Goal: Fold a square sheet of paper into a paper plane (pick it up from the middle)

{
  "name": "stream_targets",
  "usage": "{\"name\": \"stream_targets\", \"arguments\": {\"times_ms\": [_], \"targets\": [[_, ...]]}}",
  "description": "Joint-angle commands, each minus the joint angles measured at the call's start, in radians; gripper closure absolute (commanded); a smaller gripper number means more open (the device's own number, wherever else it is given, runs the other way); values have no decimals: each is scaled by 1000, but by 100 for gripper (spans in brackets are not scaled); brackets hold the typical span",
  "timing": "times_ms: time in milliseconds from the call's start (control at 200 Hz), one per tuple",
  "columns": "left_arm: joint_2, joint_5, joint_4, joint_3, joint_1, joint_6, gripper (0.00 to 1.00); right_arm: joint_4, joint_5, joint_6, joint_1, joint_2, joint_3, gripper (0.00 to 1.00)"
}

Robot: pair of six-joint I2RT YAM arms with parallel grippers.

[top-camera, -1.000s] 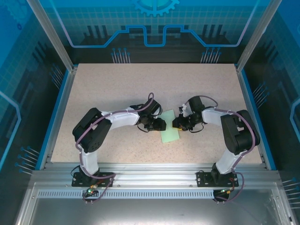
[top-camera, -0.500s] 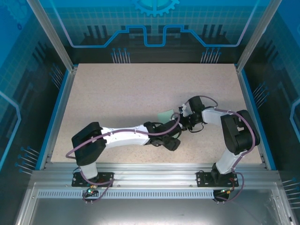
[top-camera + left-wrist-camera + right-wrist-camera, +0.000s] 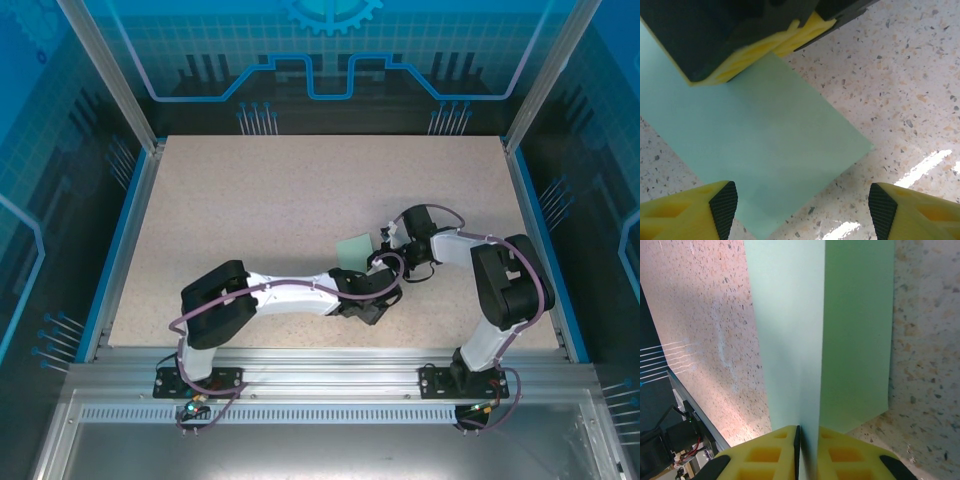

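Quick status from my end: the right gripper [image 3: 798, 440] is pinched tight on the square sheet of paper [image 3: 790, 340]. The sheet runs straight up from between the yellow pads [image 3: 765, 455], with one side looking raised and the other sitting lower toward the speckled surface [image 3: 700, 315]. My guess is that hold is there to bend the sheet along a line so a crease can form. From above, the paper [image 3: 352, 248] sits mid-surface, just left of that gripper. The left gripper [image 3: 802, 210] has reached across and hovers over the sheet's free corner with its fingers spread wide, gripping nothing. I reckon it's staged there to press or catch that loose side. I can't tell if the corner lies fully flat.
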Motion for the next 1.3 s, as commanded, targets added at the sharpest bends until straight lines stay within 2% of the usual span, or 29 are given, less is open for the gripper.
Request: {"name": "stream_targets", "arguments": {"times_ms": [0,155,275,375,490,590,720,795,905,1000,1295], "targets": [[24,-60,-15,24,-9,-8,26,4,-25,13,-13,12,8,85],[38,-86,-8,32,-9,-9,27,7,-25,13,-13,18,5,85],[29,-114,10,28,-9,-15,32,7,-25,12,-13,24,6,85],[24,-130,19,25,-7,-18,42,8,-24,10,-13,26,4,85],[20,-138,22,21,-3,-23,61,7,-20,8,-13,24,0,84],[9,-137,32,13,0,-26,72,7,-16,8,-12,26,-2,84],[2,-135,30,7,5,-26,83,11,-16,8,-12,27,-5,83],[-3,-132,31,3,8,-25,84,9,-16,8,-13,26,-4,82],[-15,-121,40,-7,13,-21,92,6,-18,7,-13,24,0,80],[-41,-81,66,-30,28,-14,100,-7,-12,-2,-14,15,6,77],[-149,153,220,-176,110,-7,100,-99,93,-44,-49,-88,34,68]]}}
